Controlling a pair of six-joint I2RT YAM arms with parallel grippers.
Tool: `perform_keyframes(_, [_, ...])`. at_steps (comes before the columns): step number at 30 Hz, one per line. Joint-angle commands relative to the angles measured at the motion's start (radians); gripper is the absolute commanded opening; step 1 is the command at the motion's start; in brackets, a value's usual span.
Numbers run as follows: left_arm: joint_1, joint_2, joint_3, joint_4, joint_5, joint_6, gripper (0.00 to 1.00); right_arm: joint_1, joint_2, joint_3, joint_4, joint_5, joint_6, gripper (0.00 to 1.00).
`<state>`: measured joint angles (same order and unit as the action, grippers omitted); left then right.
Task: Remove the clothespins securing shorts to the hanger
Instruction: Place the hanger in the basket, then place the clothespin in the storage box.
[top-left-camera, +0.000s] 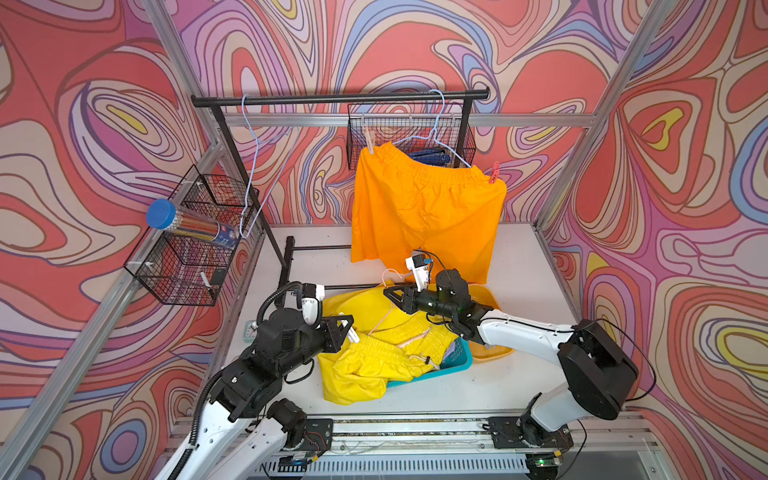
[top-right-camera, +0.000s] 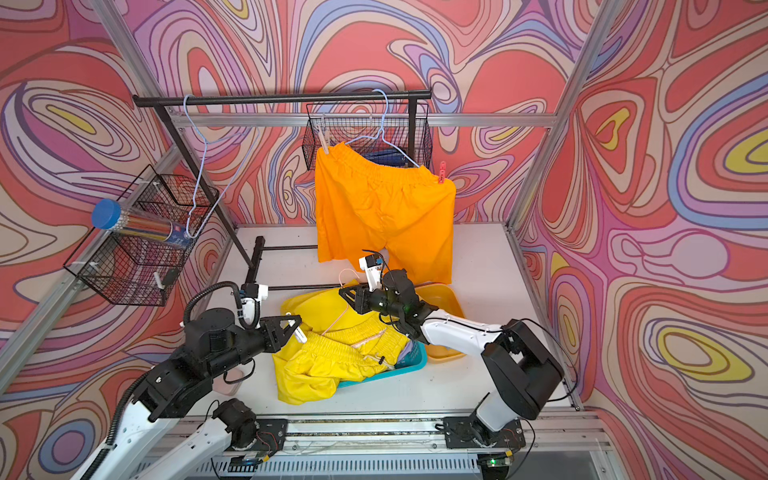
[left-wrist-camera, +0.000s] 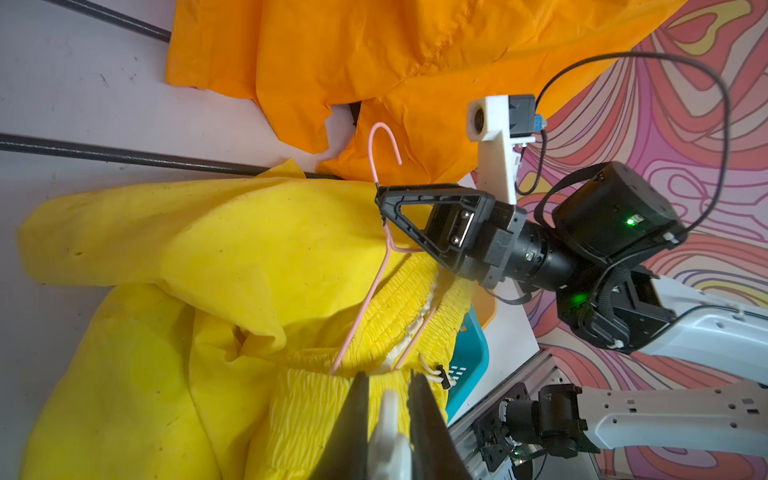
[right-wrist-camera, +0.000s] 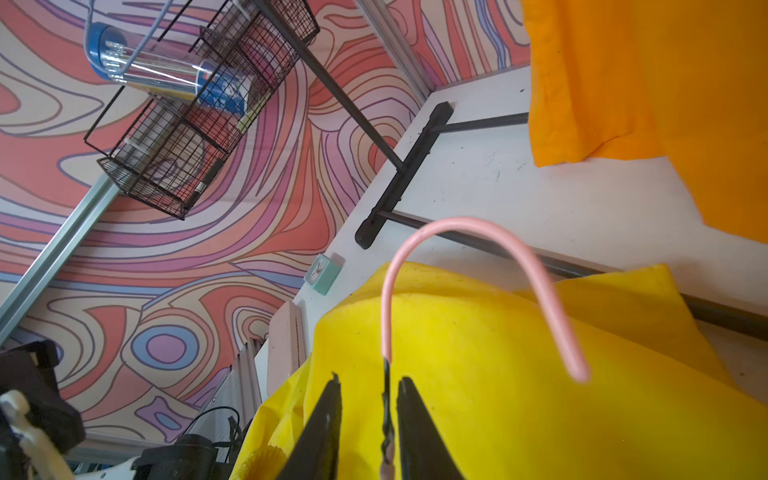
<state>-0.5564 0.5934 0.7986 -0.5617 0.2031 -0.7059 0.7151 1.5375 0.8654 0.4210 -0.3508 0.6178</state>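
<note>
Yellow shorts (top-left-camera: 374, 361) lie crumpled over a teal basket (top-left-camera: 459, 365), with a pink hanger (top-left-camera: 388, 272) on them. My left gripper (top-left-camera: 351, 328) (left-wrist-camera: 388, 376) is shut on a white clothespin (left-wrist-camera: 388, 415) just above the yellow waistband. My right gripper (top-left-camera: 388, 293) (right-wrist-camera: 370, 378) stands open around the hanger's neck (right-wrist-camera: 386, 399), which lies close to one finger with a gap to the other. Orange shorts (top-left-camera: 424, 208) hang from a blue hanger (top-left-camera: 436, 124), pinned by a beige clothespin (top-left-camera: 368, 141) and a red clothespin (top-left-camera: 493, 172).
A black rack rail (top-left-camera: 340, 99) carries the hangers, including a bare blue one (top-left-camera: 253, 166). Wire baskets (top-left-camera: 187, 257) on the left wall hold a blue-lidded tube (top-left-camera: 160, 213). A yellow tub (top-left-camera: 494, 353) sits to the right of the teal basket. A small clock (right-wrist-camera: 322, 270) stands at the table's left edge.
</note>
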Motion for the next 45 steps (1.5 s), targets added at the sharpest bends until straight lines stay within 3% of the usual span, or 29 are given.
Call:
perform_keyframes(1, [0.004,0.011,-0.015,0.056,0.041,0.014,0.15,0.006,-0.054,-0.006,-0.088,0.095,-0.012,0.34])
perform_keyframes(6, [0.004,0.029,-0.013,0.064,0.0,0.012,0.15,0.006,-0.104,-0.021,-0.175,0.162,-0.047,0.4])
perform_keyframes(11, [-0.003,0.114,-0.005,0.127,0.057,0.003,0.16,0.004,-0.189,-0.072,-0.233,0.323,-0.061,0.51])
perform_keyframes(15, [-0.08,0.208,0.045,0.159,0.014,0.027,0.15,0.003,-0.272,-0.064,-0.304,0.399,-0.122,0.53])
perform_keyframes(18, [-0.171,0.301,0.121,0.162,-0.056,0.064,0.15,0.003,-0.336,-0.027,-0.394,0.487,-0.164,0.55])
perform_keyframes(22, [-0.207,0.446,0.196,0.244,0.013,0.054,0.15,0.001,-0.464,-0.042,-0.449,0.677,-0.177,0.58])
perform_keyframes(26, [-0.255,0.586,0.299,0.281,0.018,0.08,0.15,0.0,-0.588,-0.065,-0.495,0.823,-0.195,0.68])
perform_keyframes(33, [-0.312,0.847,0.53,0.306,0.061,0.123,0.14,-0.002,-0.714,-0.034,-0.65,0.933,-0.23,0.73])
perform_keyframes(35, [-0.325,0.911,0.592,0.33,0.063,0.132,0.14,-0.002,-0.756,-0.037,-0.676,0.989,-0.221,0.79])
perform_keyframes(45, [-0.379,1.22,0.867,0.409,0.099,0.154,0.14,-0.003,-0.958,-0.112,-0.633,1.083,-0.25,0.87])
